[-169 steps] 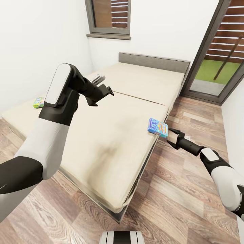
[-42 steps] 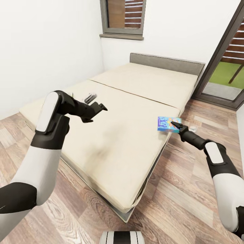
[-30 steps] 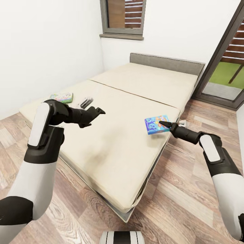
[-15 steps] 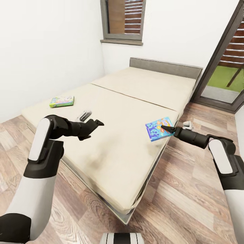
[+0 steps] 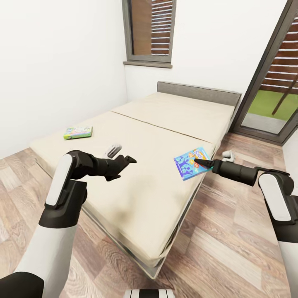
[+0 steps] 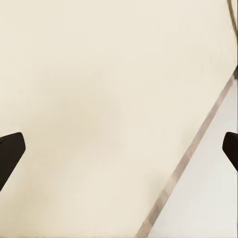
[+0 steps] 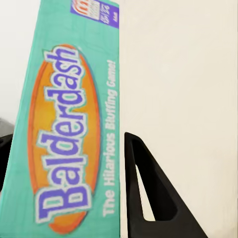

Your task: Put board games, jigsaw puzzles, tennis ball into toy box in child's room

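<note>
One bed (image 5: 153, 136), two board games in sight. Your right gripper (image 5: 199, 162) is clamped on the blue game box (image 5: 191, 163) over the mattress edge. The green-white game (image 5: 78, 132) lies near the wall side. Your left gripper (image 5: 121, 154) is spread wide, empty.

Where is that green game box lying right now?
In the head view, the green game box lies flat on the bed near its left edge, beyond the left end effector.

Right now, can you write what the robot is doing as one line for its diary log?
right gripper: shut on blue board game over bed edge | left gripper: open, empty | green board game: on bed
</note>
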Available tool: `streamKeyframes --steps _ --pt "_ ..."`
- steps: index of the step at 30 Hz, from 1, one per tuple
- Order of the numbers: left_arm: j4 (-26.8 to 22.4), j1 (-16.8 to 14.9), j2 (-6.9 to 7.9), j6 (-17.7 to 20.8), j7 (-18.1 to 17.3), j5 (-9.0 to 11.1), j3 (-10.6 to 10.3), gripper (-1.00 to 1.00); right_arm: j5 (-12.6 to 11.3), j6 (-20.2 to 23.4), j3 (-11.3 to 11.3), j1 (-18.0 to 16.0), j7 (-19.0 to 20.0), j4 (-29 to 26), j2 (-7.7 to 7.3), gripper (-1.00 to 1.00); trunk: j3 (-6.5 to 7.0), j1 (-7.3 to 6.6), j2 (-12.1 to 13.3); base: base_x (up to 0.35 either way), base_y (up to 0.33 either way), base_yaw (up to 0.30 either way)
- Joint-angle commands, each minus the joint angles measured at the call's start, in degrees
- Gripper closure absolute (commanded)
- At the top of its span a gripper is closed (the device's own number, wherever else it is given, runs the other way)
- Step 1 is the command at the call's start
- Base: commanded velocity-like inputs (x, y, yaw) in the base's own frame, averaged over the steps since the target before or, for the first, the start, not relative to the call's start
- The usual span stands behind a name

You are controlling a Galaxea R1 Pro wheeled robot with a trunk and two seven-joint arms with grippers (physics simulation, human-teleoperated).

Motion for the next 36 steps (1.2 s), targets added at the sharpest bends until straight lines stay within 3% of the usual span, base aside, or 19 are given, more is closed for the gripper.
streamKeyframes --steps 1,4,5,8,30,36 --pt "-0.04 0.05 -0.15 0.46 0.48 0.4 0.03 -1.0 0.7 0.22 -0.08 -0.02 0.46 -0.32 -0.02 1.0 0.22 -0.23 0.4 0.0 0.0 -0.079" --pt "-0.04 0.37 -0.15 0.47 -0.37 0.36 0.08 -1.0 0.71 0.32 -0.12 0.03 0.44 -1.34 -0.05 1.0 1.02 -0.89 1.6 0.0 0.0 -0.081" --pt "0.01 1.41 0.09 0.45 -3.12 0.25 0.61 -1.0 0.71 2.01 -0.24 0.06 0.44 -2.41 -0.09 1.0 1.29 -1.11 2.0 0.0 0.0 -0.021" --pt "0.09 2.5 0.14 0.28 -3.69 -0.61 0.78 -1.0 0.71 2.6 -0.27 0.06 0.43 -3.48 -0.1 1.0 2.1 -1.77 3.21 0.0 0.0 -0.01" --pt "0.31 2.9 0.32 0.14 -3.68 -1.21 0.81 -1.0 0.53 2.6 -0.33 0.44 0.51 -4.24 -0.02 1.0 6.94 -6.6 12.03 0.0 0.0 0.015" --pt "0.55 2.99 0.23 0.04 -3.73 -3.17 0.76 -1.0 0.54 2.6 -0.3 0.49 0.52 -4.41 -0.01 1.0 8.02 -7.92 14.44 0.0 0.0 0.238"
